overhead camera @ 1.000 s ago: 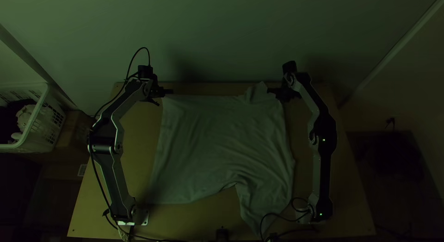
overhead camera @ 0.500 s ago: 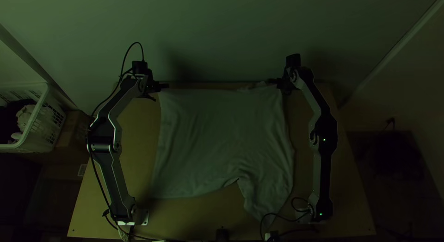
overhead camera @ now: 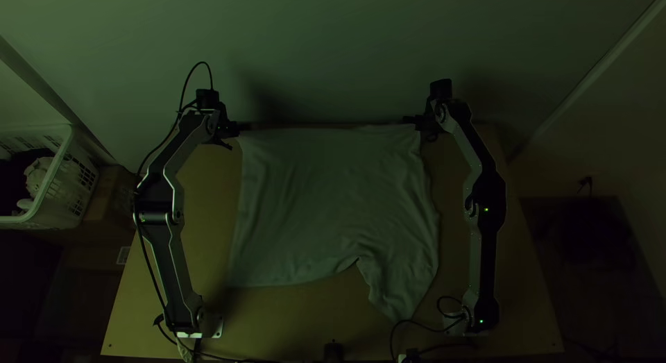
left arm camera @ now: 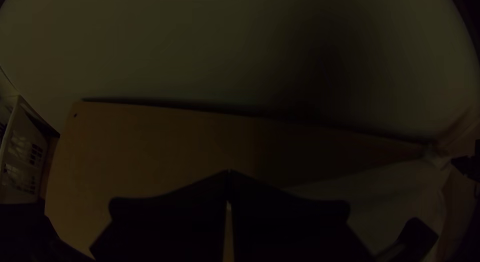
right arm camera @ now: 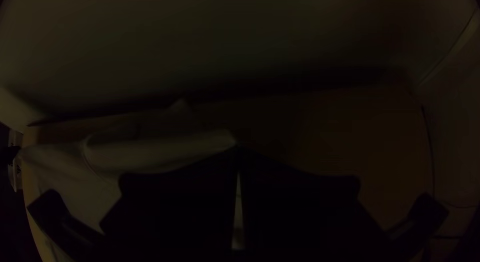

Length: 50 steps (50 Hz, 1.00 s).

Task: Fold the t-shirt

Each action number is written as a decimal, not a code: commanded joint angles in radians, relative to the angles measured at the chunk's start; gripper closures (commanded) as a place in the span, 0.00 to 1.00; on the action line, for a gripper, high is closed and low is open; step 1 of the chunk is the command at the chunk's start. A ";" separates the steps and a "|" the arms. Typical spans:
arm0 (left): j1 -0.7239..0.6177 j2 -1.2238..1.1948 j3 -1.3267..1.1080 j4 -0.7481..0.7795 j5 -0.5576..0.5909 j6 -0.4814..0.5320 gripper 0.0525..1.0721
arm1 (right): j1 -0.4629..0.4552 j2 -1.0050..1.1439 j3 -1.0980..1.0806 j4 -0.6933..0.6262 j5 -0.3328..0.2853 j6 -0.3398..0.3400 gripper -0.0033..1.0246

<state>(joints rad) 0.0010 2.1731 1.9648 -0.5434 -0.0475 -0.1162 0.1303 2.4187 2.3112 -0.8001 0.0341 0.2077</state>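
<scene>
The pale t-shirt (overhead camera: 326,203) lies mostly spread between the arms, its far edge stretched between both grippers; a narrower part trails toward the near right. My left gripper (overhead camera: 243,127) is shut on the shirt's far left corner, and my right gripper (overhead camera: 411,120) is shut on the far right one. In the left wrist view the left gripper's (left arm camera: 229,174) fingertips meet, with cloth (left arm camera: 390,192) running off beside them. The right gripper (right arm camera: 238,148) in the right wrist view pinches the end of a cloth fold (right arm camera: 160,151).
Bare wooden table (overhead camera: 277,328) shows along the near side. A wall rises behind the table's far edge. A white basket (overhead camera: 76,175) with cloth in it stands left of the table. Black cables (overhead camera: 416,323) curl by the right arm's base.
Both grippers have moved up the picture and a little outward, drawing the shirt with them. Its near edge has slid away from the table's near side, and the far edge looks straighter.
</scene>
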 commanded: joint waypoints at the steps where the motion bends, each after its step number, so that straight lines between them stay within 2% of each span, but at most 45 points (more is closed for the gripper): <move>1: 0.007 -0.026 -0.075 0.010 0.000 -0.013 0.98 | -0.008 -0.003 -0.019 -0.027 0.016 -0.019 0.97; 16: 0.001 -0.075 -0.184 0.043 0.001 -0.014 0.98 | -0.003 -0.021 -0.052 -0.179 0.016 -0.025 0.97; 50: 0.005 -0.269 -0.478 0.138 0.018 -0.008 0.98 | 0.011 -0.290 -0.444 -0.169 0.016 -0.016 0.97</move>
<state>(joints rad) 0.0002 1.9621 1.5368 -0.4156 -0.0296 -0.1162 0.1429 2.1956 1.9343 -0.9718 0.0364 0.1970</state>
